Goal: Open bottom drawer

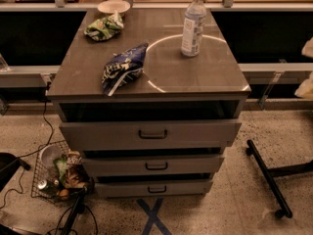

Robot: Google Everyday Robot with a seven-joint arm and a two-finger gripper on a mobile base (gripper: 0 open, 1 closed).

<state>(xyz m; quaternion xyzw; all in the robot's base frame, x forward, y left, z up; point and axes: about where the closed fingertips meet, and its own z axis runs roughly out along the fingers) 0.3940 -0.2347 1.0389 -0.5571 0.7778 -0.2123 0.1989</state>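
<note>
Though the gripper is partly unseen, wire basket [38,174] holds snacks [72,173].

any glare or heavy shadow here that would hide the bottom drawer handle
Camera view: dim warm light; a curved glare arc crosses the cabinet top beside the water bottle; black shadow fills the gaps above the drawers, but the bottom drawer and its handle are visible; the claw is partly out of frame.
</note>
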